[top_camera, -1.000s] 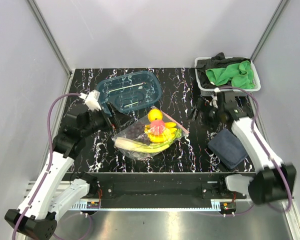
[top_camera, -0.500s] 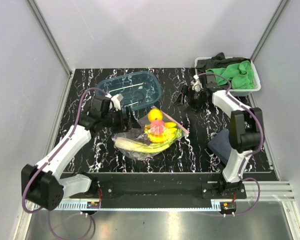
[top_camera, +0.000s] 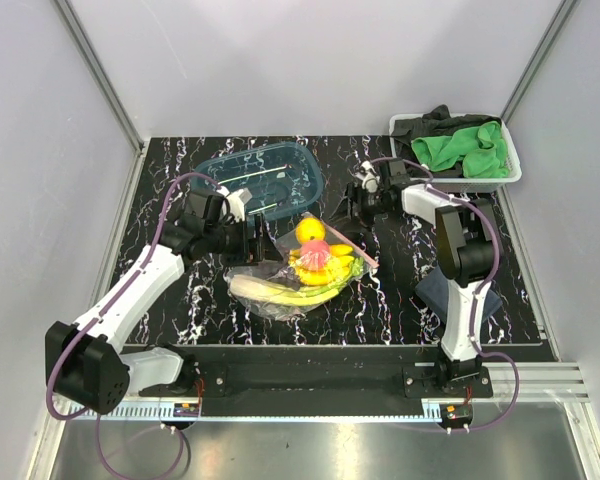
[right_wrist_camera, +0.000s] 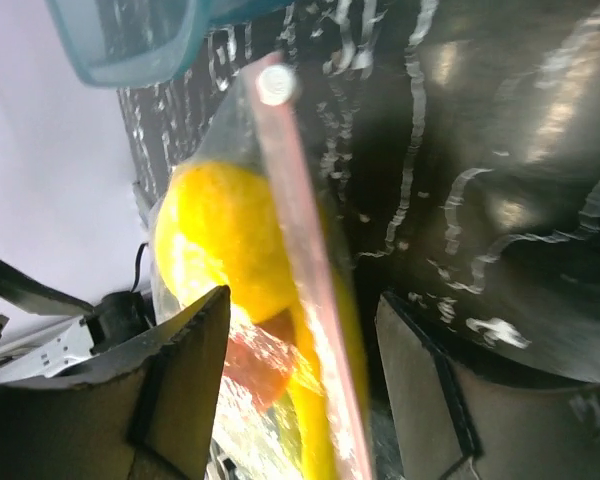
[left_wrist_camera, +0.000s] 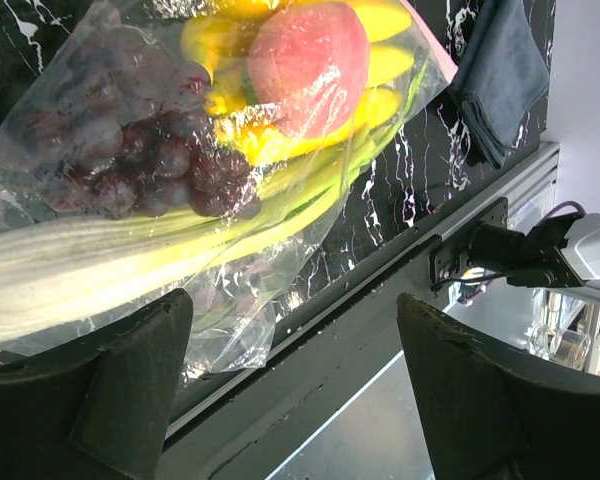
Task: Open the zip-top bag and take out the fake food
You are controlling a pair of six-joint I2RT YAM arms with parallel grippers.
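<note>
Closing in on the zip-top bag (top_camera: 298, 270) from both sides is the step in hand: the approach for opening, with no grip made yet. The bag lies flat near the middle of the tabletop (top_camera: 380, 305), just in front of the blue-tinted tray (top_camera: 260, 180), and all the fake food (top_camera: 315, 262) is inside it.

The left pincer (left_wrist_camera: 292, 305) is wide open and holds nothing. Its wrist view looks along the bag's left end, over the grapes (left_wrist_camera: 150, 150), the peach (left_wrist_camera: 308, 60) and the leek (left_wrist_camera: 70, 280), with a loose fold of plastic reaching toward the gap between its 2 fingers.

The right pincer (right_wrist_camera: 302, 298) is at the bag's far right corner, its jaws apart and gripping nothing. The pink zip strip (right_wrist_camera: 298, 220) runs straight down between its fingers, and the lemon (right_wrist_camera: 220, 240) presses against the film just beside the strip.

Judging from this, the seal looks shut along its whole length. The next move calls for the right pincer to pinch only 1 lip of plastic just beside the strip, not the strip itself or both layers, while the left pincer takes the opposite lip or pins the body of the bag, so the 2 can pull apart. The lemon crowding the seal leaves little slack film to pinch
</note>
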